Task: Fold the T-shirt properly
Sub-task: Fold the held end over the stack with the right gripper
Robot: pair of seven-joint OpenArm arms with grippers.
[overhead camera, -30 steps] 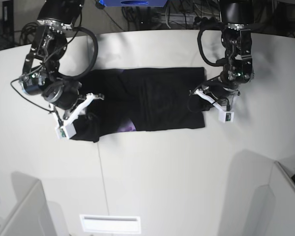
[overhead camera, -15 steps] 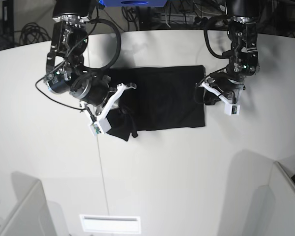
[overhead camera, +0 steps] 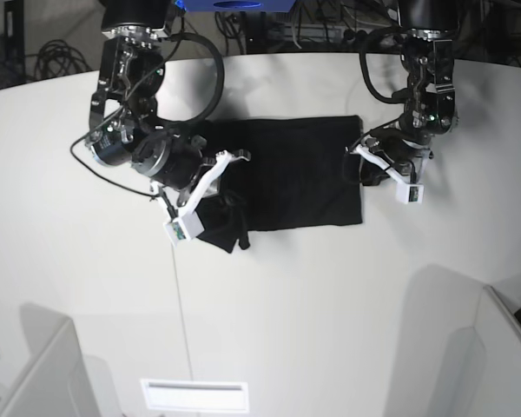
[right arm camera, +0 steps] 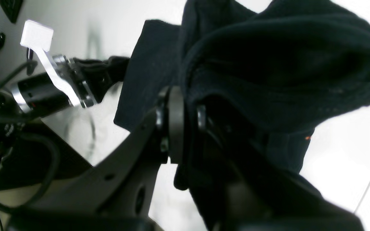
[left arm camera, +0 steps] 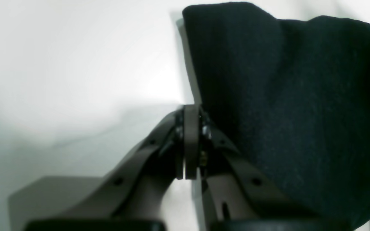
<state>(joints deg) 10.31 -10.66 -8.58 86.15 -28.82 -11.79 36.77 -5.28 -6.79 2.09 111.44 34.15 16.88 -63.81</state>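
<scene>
The black T-shirt (overhead camera: 304, 174) lies flat on the white table (overhead camera: 330, 304), plain side up. Its left end is lifted and bunched. My right gripper (overhead camera: 215, 193) is shut on that end, and dark cloth (right arm camera: 268, 64) drapes over its fingers (right arm camera: 175, 125) and hangs below. My left gripper (overhead camera: 362, 168) is at the shirt's right edge. In the left wrist view its fingers (left arm camera: 189, 144) are pressed together, with the cloth edge (left arm camera: 268, 96) right beside them. Whether they pinch the cloth is unclear.
A blue box (overhead camera: 234, 5) and cables sit beyond the table's far edge. Grey partitions (overhead camera: 43, 373) stand at both near corners. A white slotted vent (overhead camera: 195, 395) lies at the front. A thin seam (overhead camera: 178, 304) runs across the tabletop.
My right arm has carried the shirt's left end up and to the right, over the body, so the flat part is shorter. The left gripper shifted slightly right early on, then stayed.
</scene>
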